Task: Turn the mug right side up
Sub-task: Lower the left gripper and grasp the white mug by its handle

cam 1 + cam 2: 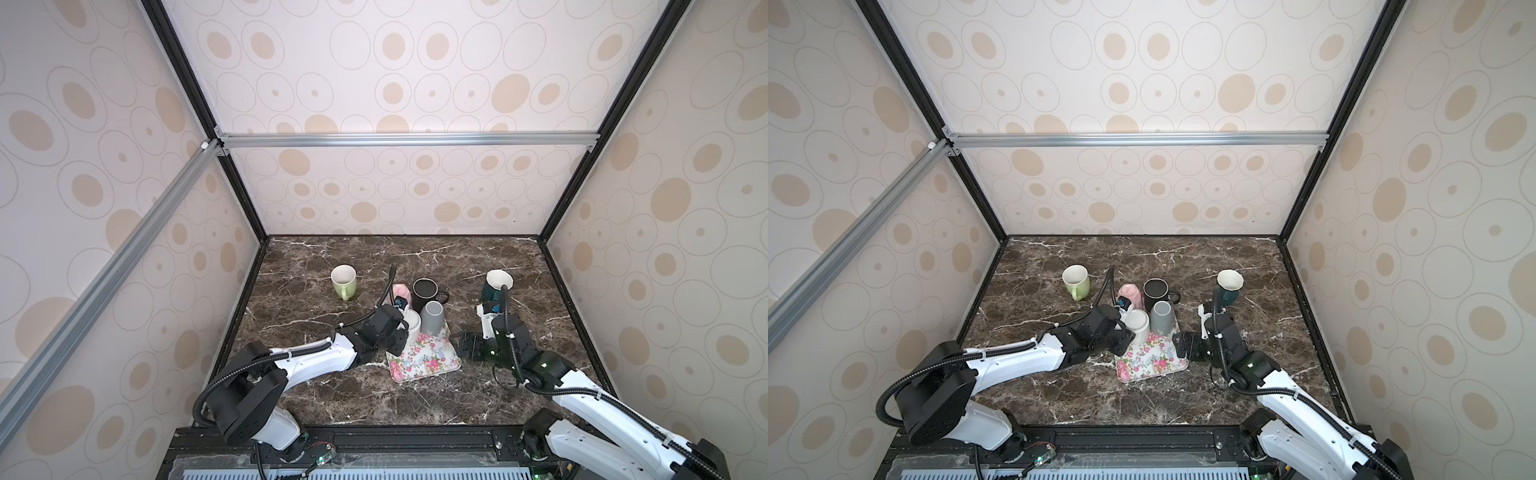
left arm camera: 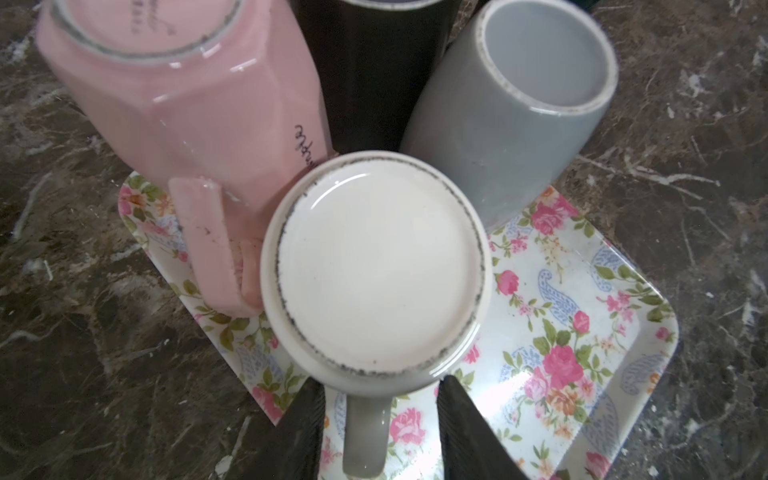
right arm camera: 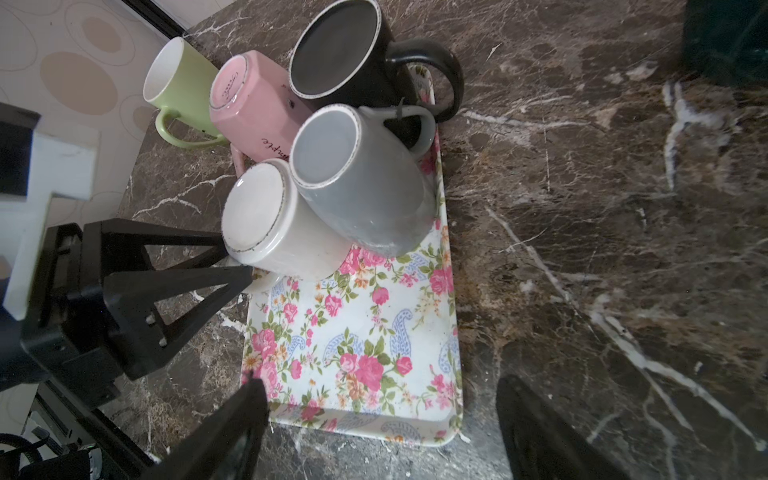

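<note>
Left pincer [image 2: 379, 386] is straddling the handle [image 2: 365, 432] of the white mug [image 2: 378, 266]. Its dark fingers are spread slightly wider than the handle, with a gap showing on each side, so it is pinching nothing yet. The mug is sitting base-up on a floral tray [image 2: 582, 316] near the middle of the marble table [image 1: 415, 399]. A pink mug [image 2: 187, 104] is crowding it just beside one flank, a grey mug [image 2: 519, 124] the other, and a black mug [image 2: 374, 75] is standing behind. To my eye, a good grip is going to mean centring the handle between the pads, squeezing firmly, then lifting straight up clear of the neighbours before rotating. Right pincer [image 3: 378, 380] is hovering wide open and empty over the tray's near end.
</note>
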Robot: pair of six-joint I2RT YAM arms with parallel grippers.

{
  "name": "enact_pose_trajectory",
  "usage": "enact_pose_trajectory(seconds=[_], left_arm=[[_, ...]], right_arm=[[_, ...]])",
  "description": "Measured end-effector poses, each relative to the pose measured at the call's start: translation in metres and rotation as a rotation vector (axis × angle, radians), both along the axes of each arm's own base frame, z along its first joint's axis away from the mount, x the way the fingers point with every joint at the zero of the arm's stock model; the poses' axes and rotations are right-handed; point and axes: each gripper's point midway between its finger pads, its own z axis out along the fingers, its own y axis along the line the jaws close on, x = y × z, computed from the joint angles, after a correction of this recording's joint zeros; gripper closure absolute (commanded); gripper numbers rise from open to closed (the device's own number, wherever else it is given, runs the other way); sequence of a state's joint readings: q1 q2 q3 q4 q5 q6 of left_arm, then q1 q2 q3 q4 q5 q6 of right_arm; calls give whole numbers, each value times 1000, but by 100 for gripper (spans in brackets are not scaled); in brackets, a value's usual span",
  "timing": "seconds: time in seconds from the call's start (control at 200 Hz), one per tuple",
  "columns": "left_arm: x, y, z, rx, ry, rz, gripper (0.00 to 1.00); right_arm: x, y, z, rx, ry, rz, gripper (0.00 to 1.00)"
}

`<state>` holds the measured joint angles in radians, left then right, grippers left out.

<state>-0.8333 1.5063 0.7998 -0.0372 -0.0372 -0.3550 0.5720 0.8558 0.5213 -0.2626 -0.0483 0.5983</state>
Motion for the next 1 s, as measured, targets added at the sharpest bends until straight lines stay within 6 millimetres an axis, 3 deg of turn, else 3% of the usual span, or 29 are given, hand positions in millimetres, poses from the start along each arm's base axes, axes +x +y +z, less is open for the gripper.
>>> enact_pose_trajectory(seconds=[0.12,0.36,0.55,0.715,1.0], left_arm=[[0,1,-4,18,8,1,60],[0,2,-5,38,13,5,79],[0,3,-6,48,16,8,82],[-1,4,-6,52,15,13,100],[-1,7,-2,36,17,43,100]], right_arm=[[0,0,1,1,-4,-2,11],[0,-2,0,-5,-5,-9,11],[1,-3,-2,-11,-5,-14,11],[1,-4,-3,-13,-3,-15,11],[1,-4,-9,-28,18,-17,11]])
